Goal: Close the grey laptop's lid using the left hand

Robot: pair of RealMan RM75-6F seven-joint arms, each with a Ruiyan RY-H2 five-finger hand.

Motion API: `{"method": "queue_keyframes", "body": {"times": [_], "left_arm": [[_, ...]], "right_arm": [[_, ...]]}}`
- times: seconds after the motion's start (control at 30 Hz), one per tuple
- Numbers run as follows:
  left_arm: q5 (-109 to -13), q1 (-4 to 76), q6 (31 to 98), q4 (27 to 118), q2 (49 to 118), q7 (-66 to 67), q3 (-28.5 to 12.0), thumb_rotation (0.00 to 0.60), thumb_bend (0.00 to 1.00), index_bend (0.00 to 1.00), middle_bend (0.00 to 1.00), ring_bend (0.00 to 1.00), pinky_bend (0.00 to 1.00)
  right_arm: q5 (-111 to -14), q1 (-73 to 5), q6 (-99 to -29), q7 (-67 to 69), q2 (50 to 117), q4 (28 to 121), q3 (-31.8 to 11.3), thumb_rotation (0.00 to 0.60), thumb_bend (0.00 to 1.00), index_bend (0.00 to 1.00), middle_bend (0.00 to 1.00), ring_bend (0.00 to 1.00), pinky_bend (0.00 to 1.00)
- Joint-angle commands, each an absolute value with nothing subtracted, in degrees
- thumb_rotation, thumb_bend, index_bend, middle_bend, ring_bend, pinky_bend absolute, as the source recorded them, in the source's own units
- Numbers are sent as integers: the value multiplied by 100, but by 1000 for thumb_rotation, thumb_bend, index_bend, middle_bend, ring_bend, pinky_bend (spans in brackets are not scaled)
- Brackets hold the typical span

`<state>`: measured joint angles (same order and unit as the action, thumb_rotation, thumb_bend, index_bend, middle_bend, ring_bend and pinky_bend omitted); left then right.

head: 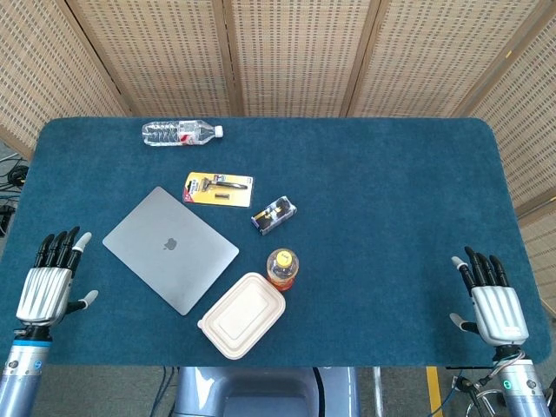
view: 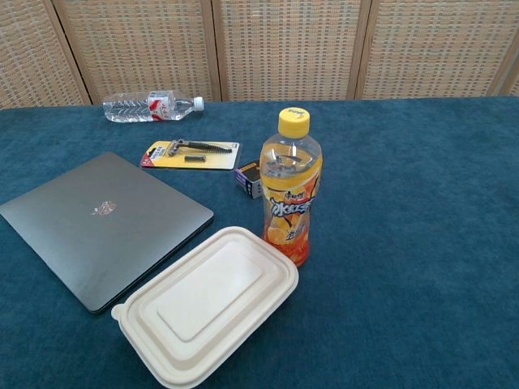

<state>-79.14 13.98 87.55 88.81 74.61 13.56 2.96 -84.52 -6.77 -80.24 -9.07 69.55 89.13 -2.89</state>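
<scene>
The grey laptop [head: 170,248] [view: 104,223] lies flat on the blue table with its lid down and the logo facing up. My left hand [head: 48,282] hovers at the table's front left corner, well left of the laptop, fingers spread and holding nothing. My right hand [head: 493,300] is at the front right corner, also open with fingers apart. Neither hand shows in the chest view.
A white takeaway box [head: 242,314] [view: 208,305] sits just in front of the laptop, with an orange drink bottle [head: 282,268] [view: 289,188] beside it. A razor pack [head: 218,188], a small dark box [head: 274,214] and a lying water bottle [head: 181,132] are farther back.
</scene>
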Motion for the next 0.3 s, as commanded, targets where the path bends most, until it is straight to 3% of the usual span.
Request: {"method": "queue_keyframes", "body": {"times": [0.03, 0.3], "left_arm": [[-7871, 1355, 8640, 8766, 7459, 1250, 227, 600, 175, 45, 0, 0, 0], [-8040, 1262, 8671, 8825, 7406, 1177, 160, 600, 176, 44, 0, 0, 0]], "right_arm": [[-8452, -689, -8009, -908, 6976, 8896, -289, 600, 2, 125, 0, 0, 0], [-8540, -702, -8042, -934, 7051, 8826, -255, 600, 2, 42, 0, 0, 0]]}}
